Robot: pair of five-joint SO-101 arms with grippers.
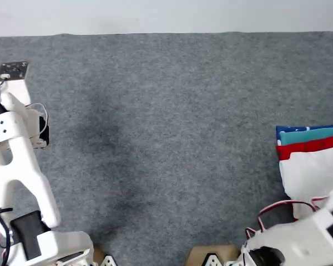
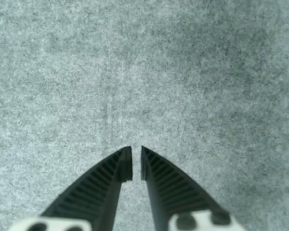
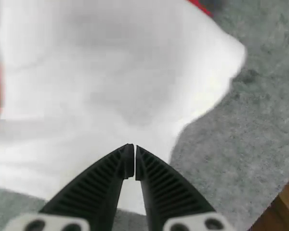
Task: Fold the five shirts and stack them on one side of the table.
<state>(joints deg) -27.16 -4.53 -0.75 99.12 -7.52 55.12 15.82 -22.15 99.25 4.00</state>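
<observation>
A stack of folded shirts (image 1: 311, 160) lies at the right edge of the table: a white shirt (image 1: 312, 176) on top, with red (image 1: 311, 147), teal (image 1: 312, 136) and blue (image 1: 305, 128) edges showing behind it. My right gripper (image 3: 135, 161) hovers over the white shirt (image 3: 111, 72), fingers shut with nothing between them. The right arm (image 1: 299, 241) sits at the front right corner. My left gripper (image 2: 136, 163) is slightly open and empty over bare grey felt. The left arm (image 1: 16, 166) stands at the left edge of the table.
Grey felt (image 1: 166, 138) covers the whole table. A white wall runs along the far edge. Brown boards show at the front under the arm bases. Red and white cables (image 1: 277, 208) loop near the right arm's base.
</observation>
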